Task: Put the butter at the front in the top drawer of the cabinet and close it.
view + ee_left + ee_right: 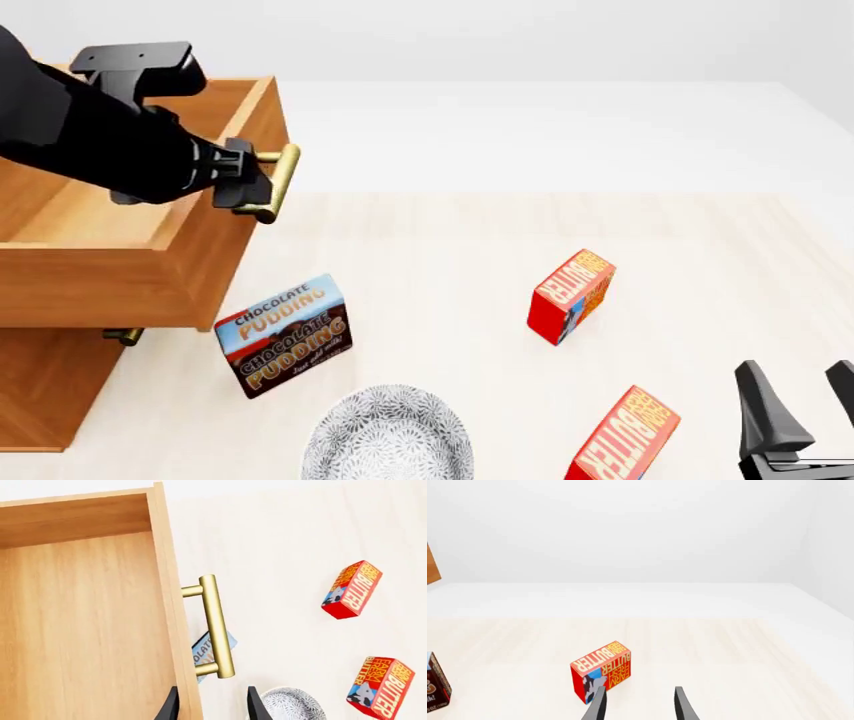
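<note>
near the counter's front edge stands the butter, long axis tilted upright, just left of the right hand, fingers apart and empty; left hand, also apart, is at the top drawer.

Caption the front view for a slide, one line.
Left hand at the handle of the open top drawer; two butter cartons wait on the table.

red butter carton low centre-left on pale table, open right gripper fingertips at bottom edge, brown box corner far left
</note>
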Robot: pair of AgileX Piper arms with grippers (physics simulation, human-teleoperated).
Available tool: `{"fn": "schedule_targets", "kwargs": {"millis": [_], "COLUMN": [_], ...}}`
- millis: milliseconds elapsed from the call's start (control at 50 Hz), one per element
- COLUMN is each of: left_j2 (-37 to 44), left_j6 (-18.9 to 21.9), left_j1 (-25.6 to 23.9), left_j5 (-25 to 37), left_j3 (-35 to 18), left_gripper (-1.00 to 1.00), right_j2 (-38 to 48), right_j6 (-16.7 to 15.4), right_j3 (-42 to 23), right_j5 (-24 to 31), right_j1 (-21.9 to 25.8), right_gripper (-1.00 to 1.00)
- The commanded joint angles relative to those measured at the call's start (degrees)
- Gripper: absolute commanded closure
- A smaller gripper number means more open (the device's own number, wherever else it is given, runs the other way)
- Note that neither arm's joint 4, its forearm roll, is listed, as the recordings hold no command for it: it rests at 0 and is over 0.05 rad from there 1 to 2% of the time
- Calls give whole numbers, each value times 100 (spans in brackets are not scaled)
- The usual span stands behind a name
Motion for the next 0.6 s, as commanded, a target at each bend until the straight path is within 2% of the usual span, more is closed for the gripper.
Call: {"fn": "schedule_targets", "kwargs": {"millis": [20, 600], "left_j2": [-153, -279], "left_j6": [228, 774], "left_j1": [-65, -73], "left_j5": [181, 871], "left_j3": [-298, -1039], "left_gripper": [-100, -100], "right_j2": [-5, 2], "right_j6": [-1, 0], "right_j3": [-2, -2], "right_j5": [5, -2], "right_j1": [1, 0], "right_gripper": [-100, -100]}}
